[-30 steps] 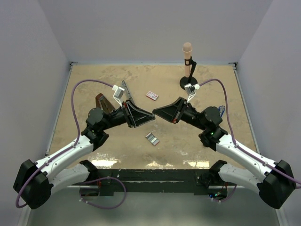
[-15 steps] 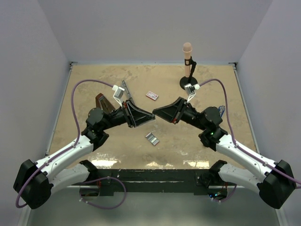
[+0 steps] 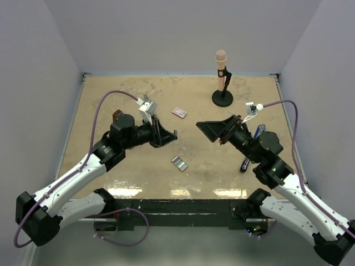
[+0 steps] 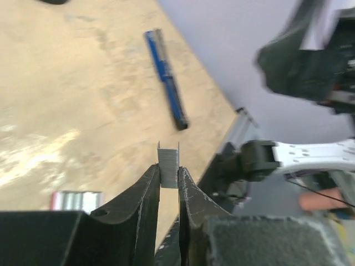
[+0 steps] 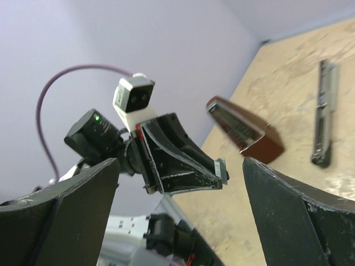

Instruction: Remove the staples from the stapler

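Observation:
My left gripper [image 4: 168, 176] is shut on a small grey ribbed strip of staples [image 4: 168, 158] that sticks up past its fingertips, held above the table. In the top view that gripper [image 3: 171, 134] hangs left of centre. The right wrist view shows the same strip [image 5: 221, 169] at its tip. My right gripper [image 3: 209, 133] stands wide open a short way to the right and faces the left one, holding nothing. The stapler [image 5: 323, 113], a slim dark bar, lies on the table at the back left. A second block of staples [image 3: 178, 163] lies on the table below the two grippers.
A brown wedge-shaped object [image 5: 247, 133] stands near the stapler. A red-and-white card [image 3: 178, 112] lies at mid-table and a microphone on a round stand [image 3: 222, 77] at the back. A narrow blue object [image 4: 166, 77] lies by the right arm.
My right gripper has opened wide and drawn back to the right, away from the left one. The left gripper, now shut on the staples, has moved down a little.

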You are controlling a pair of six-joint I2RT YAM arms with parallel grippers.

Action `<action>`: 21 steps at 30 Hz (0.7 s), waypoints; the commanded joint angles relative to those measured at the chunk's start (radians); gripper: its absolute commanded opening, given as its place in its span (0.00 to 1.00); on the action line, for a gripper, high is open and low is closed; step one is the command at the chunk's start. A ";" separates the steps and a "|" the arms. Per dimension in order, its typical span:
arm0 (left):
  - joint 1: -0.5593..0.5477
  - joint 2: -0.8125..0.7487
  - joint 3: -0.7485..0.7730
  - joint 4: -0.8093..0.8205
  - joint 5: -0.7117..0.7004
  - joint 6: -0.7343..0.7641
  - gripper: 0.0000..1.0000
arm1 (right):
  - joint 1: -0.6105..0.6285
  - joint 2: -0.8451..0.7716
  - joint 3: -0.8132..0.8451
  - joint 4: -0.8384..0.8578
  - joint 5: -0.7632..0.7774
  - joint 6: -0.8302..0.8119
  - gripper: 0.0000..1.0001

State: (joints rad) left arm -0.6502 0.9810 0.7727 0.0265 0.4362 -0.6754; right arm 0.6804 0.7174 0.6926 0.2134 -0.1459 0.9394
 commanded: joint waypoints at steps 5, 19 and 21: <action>-0.118 0.174 0.212 -0.505 -0.433 0.315 0.16 | 0.002 -0.052 0.116 -0.331 0.325 -0.161 0.99; -0.305 0.481 0.290 -0.568 -0.583 0.382 0.14 | 0.002 -0.144 0.062 -0.437 0.411 -0.192 0.99; -0.313 0.515 0.298 -0.560 -0.583 0.390 0.14 | 0.002 -0.144 0.065 -0.439 0.413 -0.194 0.98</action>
State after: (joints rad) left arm -0.9466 1.4567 1.0103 -0.5423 -0.1108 -0.3290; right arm 0.6804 0.5919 0.7601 -0.2302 0.2214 0.7620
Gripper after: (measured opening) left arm 0.216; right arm 0.985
